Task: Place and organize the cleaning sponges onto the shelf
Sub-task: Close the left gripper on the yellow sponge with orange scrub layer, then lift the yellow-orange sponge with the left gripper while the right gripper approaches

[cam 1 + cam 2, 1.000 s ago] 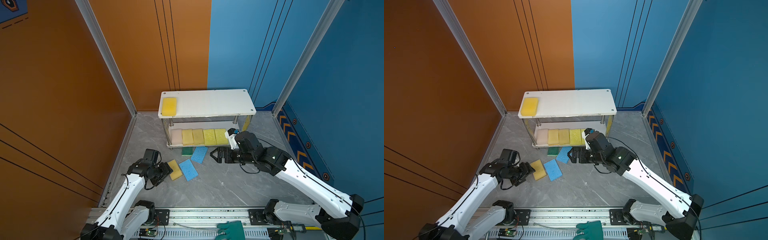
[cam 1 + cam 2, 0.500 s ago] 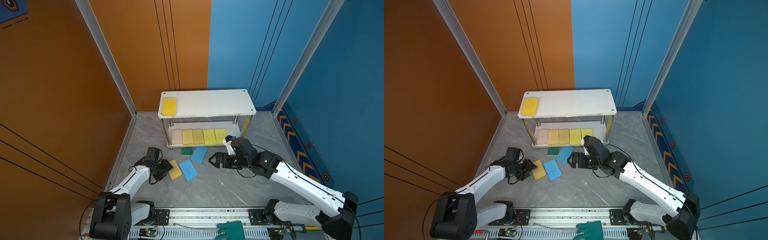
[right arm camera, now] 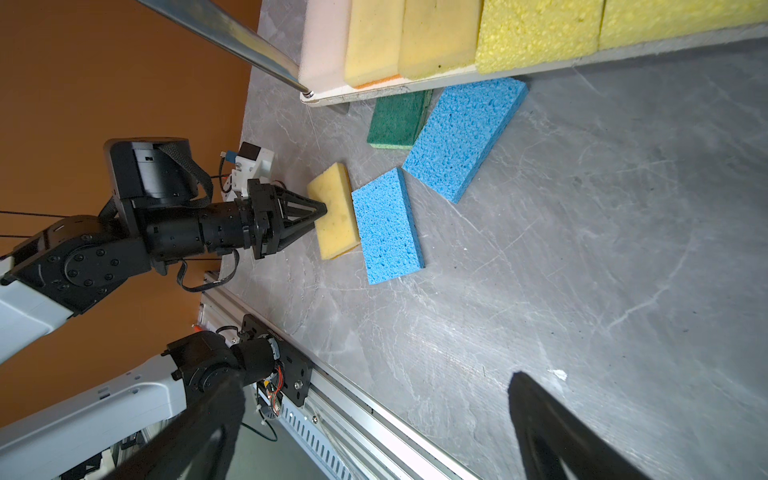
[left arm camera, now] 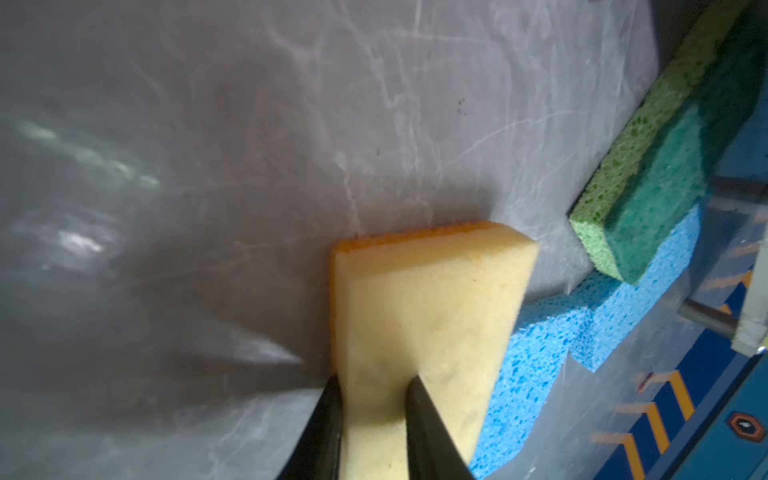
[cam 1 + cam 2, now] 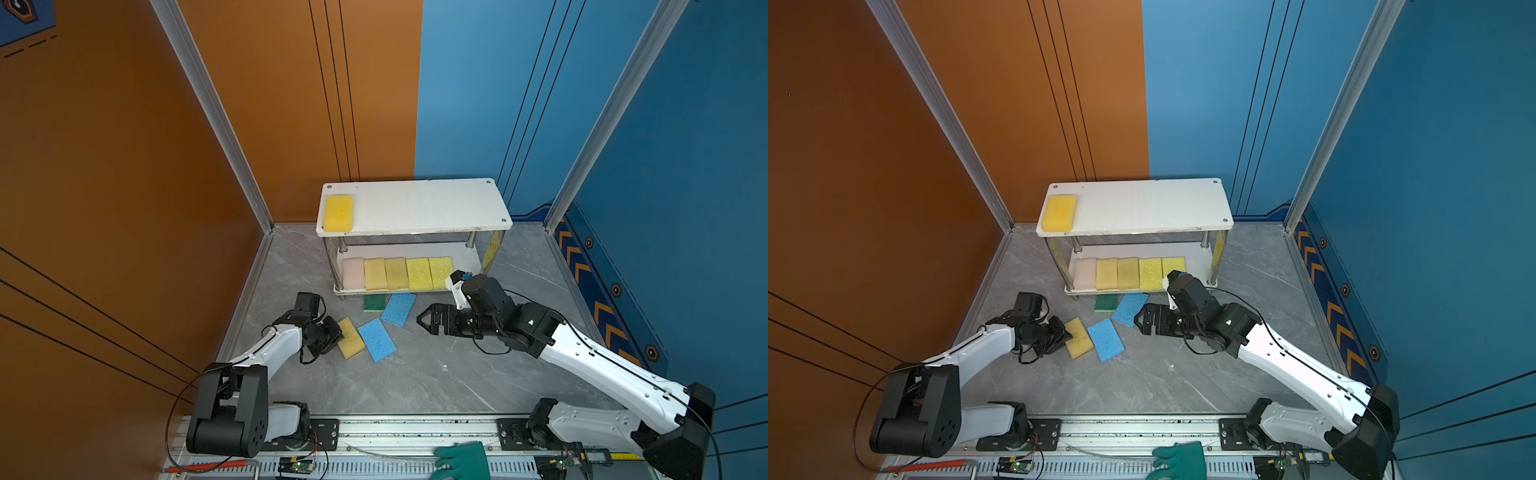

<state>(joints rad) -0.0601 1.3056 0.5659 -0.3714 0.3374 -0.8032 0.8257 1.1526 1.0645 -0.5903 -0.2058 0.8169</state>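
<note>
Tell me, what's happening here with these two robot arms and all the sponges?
A robot is tidying sponges onto the white two-tier shelf with chrome posts. The left tool is pinching one end of a yellow rectangular foam sponge lying on the grey tabletop; the right tool hangs open and empty near a light blue porous sponge. Six sponges sit on the shelf; four lie on the tabletop.

upper board [image 5: 424, 208] mostly free, lower board [image 5: 467, 258] crowded

dark green sponge [image 5: 374, 304] partly hidden under shelf [image 5: 415, 208], glove [image 5: 463, 460] cut off
</note>
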